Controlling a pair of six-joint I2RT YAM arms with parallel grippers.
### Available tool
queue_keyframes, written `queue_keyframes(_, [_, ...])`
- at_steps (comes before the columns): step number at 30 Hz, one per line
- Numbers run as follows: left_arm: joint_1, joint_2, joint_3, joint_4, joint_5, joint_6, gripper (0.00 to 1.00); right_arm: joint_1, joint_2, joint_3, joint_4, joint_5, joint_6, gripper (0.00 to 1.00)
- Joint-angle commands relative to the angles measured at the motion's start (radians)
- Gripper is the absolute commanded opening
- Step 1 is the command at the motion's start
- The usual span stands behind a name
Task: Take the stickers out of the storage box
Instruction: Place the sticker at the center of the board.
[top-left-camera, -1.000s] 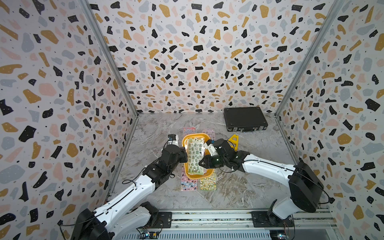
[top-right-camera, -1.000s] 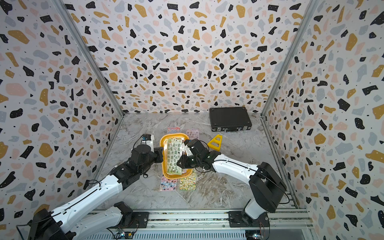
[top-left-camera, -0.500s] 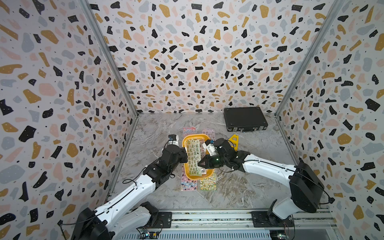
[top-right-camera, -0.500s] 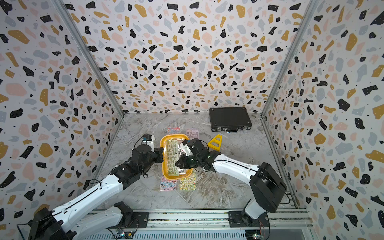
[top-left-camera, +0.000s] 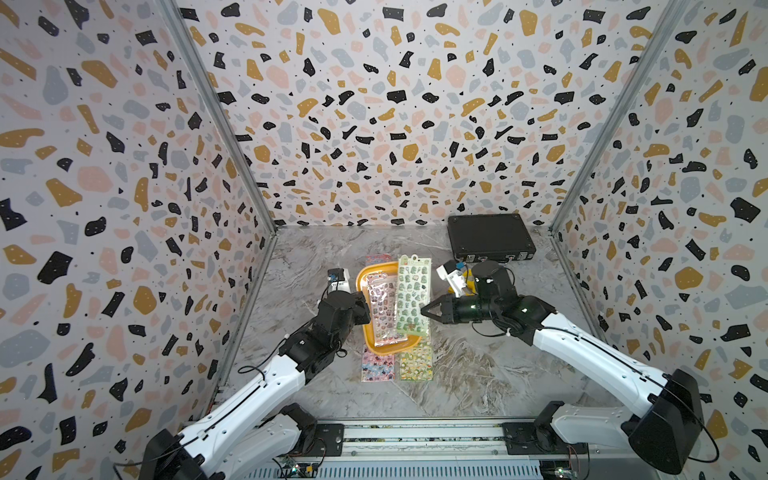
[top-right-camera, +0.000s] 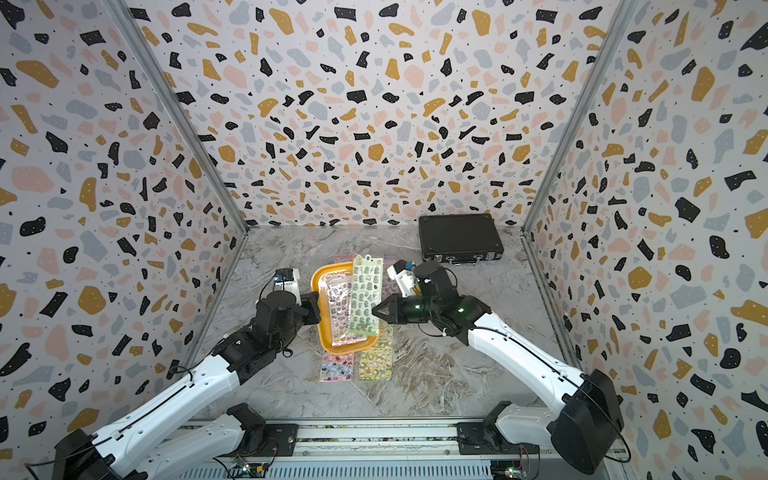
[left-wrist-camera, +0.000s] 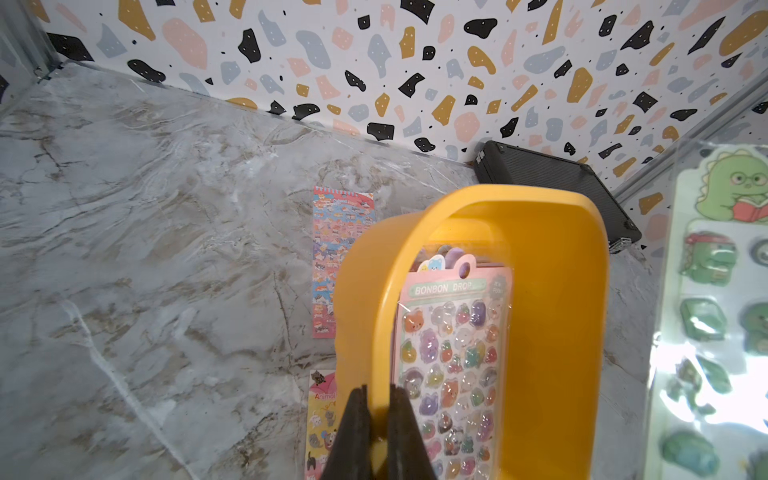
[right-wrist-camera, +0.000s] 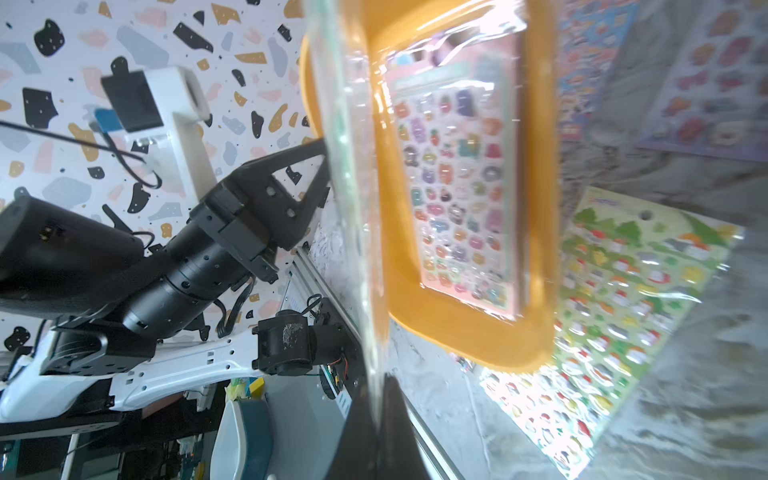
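Three terrazzo-speckled walls (top-left-camera: 374, 104) around a grey marbled tabletop (top-left-camera: 478, 374), with metal posts in the two back corners and a metal rail (top-left-camera: 415, 436) along the front edge. Flat on the marble in the back right corner, a closed black briefcase (top-left-camera: 490, 241), well apart from both arms.

Near the middle of the tabletop, the yellow-orange storage box (top-left-camera: 376, 269). Inside it, lying lengthwise, a pink sticker sheet (top-left-camera: 384, 309) in a glossy sleeve, headed "BONBON DROP" in the left wrist view.

Left gripper (top-left-camera: 361, 309): fingers (left-wrist-camera: 353, 436) drawn close and clamped on the box's left long wall, one inside the rim and one outside.

Right gripper (top-left-camera: 424, 311): fingers (right-wrist-camera: 399, 436) pressed together, pinching the right edge of a green sticker sheet (top-left-camera: 411, 297) of dinosaur stickers. Sheet raised above the right rim of the box, out of the tub, edge-on to the right wrist camera.

Four more sheets out on the marble:
- just beside the near end of the box, side by side, a pink-and-blue sheet (top-left-camera: 377, 368) and a yellow-green sheet (top-left-camera: 415, 365);
- past the far end, a red-and-pink sheet (left-wrist-camera: 338, 257) and a purple sheet (right-wrist-camera: 706, 83).
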Motion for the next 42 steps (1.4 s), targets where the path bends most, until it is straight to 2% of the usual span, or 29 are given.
queue_keyframes(1, [-0.006, -0.034, 0.026, 0.030, -0.063, -0.009, 0.00, -0.114, -0.074, 0.007, -0.225, -0.080, -0.100, 0.00])
queue_keyframes(6, [-0.006, -0.055, 0.017, 0.027, -0.092, -0.013, 0.00, -0.286, -0.084, 0.039, -0.429, -0.199, -0.214, 0.00])
queue_keyframes(8, [-0.006, -0.060, 0.017, 0.016, -0.115, -0.017, 0.00, -0.307, -0.081, 0.023, -0.458, -0.177, -0.218, 0.00])
queue_keyframes(12, [-0.005, -0.086, 0.005, 0.016, -0.143, -0.030, 0.00, -0.313, -0.027, -0.041, -0.482, -0.108, -0.227, 0.00])
queue_keyframes(17, [-0.006, -0.107, -0.012, 0.041, -0.132, -0.030, 0.00, -0.313, 0.086, -0.123, -0.437, -0.119, -0.238, 0.00])
queue_keyframes(20, [-0.005, -0.104, -0.012, 0.046, -0.119, -0.030, 0.00, -0.313, 0.153, -0.141, -0.428, -0.059, -0.261, 0.00])
queue_keyframes(29, [-0.004, -0.110, -0.020, 0.065, -0.097, -0.022, 0.00, -0.313, 0.340, -0.139, -0.376, -0.020, -0.278, 0.00])
queue_keyframes(32, [-0.006, -0.105, -0.020, 0.069, -0.092, -0.021, 0.00, -0.313, 0.378, -0.134, -0.372, -0.011, -0.284, 0.07])
queue_keyframes(37, [-0.006, -0.104, -0.022, 0.070, -0.092, -0.020, 0.00, -0.313, 0.405, -0.135, -0.386, 0.065, -0.296, 0.11])
queue_keyframes(42, [-0.006, -0.101, -0.023, 0.075, -0.089, -0.020, 0.00, -0.313, 0.412, -0.140, -0.385, 0.091, -0.301, 0.20])
